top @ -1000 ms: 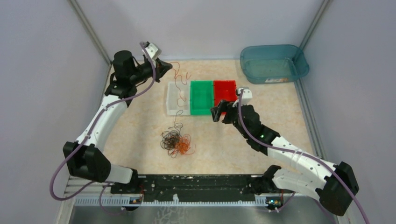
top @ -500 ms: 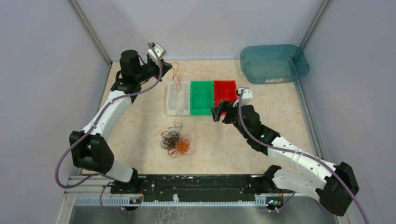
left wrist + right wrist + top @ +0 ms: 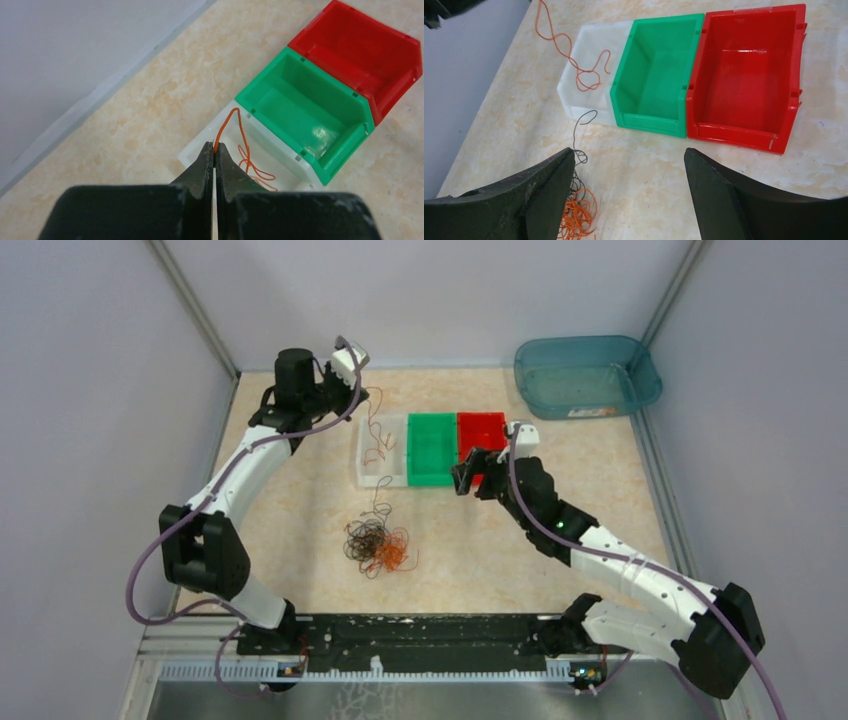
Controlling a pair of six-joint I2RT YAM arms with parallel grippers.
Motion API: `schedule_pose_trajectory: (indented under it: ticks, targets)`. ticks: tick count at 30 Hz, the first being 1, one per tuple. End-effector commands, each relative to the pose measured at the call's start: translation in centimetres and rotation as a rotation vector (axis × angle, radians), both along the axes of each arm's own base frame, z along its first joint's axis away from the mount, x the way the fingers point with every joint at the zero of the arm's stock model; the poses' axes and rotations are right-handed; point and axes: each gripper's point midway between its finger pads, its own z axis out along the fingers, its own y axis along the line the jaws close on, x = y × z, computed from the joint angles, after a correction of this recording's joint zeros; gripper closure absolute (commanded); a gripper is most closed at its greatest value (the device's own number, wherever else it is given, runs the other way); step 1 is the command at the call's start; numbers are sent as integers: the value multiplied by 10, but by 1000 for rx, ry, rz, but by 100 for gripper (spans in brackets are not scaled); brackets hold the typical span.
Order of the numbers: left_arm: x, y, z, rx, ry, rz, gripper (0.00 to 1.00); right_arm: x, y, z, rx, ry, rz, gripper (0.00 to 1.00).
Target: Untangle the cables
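Left pincer swung toward white bin, clamping orange cable, right pincer wide, marbled beige tabletop, grey walls.

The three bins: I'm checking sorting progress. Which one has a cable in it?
The white bin, leftmost: the orange cable trails into it. The green bin and red bin hold none.

The left arm rises from its base at the near left, bends at the elbow and stretches along the left side of the desk to the far edge, with its wrist turned to the right. Its jaws are pressed together, the tips pinching a thin orange wire. The right arm runs from its base at the near right diagonally toward the middle. Its jaws are spread wide apart and grip nothing.
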Motion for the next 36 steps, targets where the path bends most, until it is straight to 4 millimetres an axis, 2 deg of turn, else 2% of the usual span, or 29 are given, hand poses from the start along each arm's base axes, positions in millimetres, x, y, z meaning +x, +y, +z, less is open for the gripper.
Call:
schedule_pose_trajectory:
  ticks: [1,5,7,12,16,19,23,26,31,33,34,36]
  targets:
    - [-10,7,-20,74,130,32,100,13,12,43,43,-44,17,19]
    - [-28,-2,-22,34,162,-30,100,17,15,48,44,-38,11,20]
    - [-29,-6,-23,19,174,-44,100,18,11,50,49,-37,-16,19]
    - [-19,-9,-39,29,204,-48,100,15,-1,51,50,-30,-55,20]
    - [-21,-14,-60,38,237,-57,100,12,-6,49,40,-25,-70,20]
    - [-17,-16,-73,76,195,-36,100,12,-7,48,39,-22,-69,20]
    - [6,-9,-70,141,38,39,100,11,-6,47,41,-19,-62,20]
    - [12,-12,-78,182,38,29,100,11,-6,46,41,-15,-63,20]
    - [7,-13,-127,240,184,16,87,11,-9,44,50,-11,-72,20]
    - [4,-12,-134,248,194,13,80,11,-9,45,50,-11,-71,20]
    - [4,-12,-135,251,195,14,70,11,-9,45,49,-11,-71,20]
    - [4,-11,-134,258,189,18,60,11,-10,46,48,-10,-71,20]
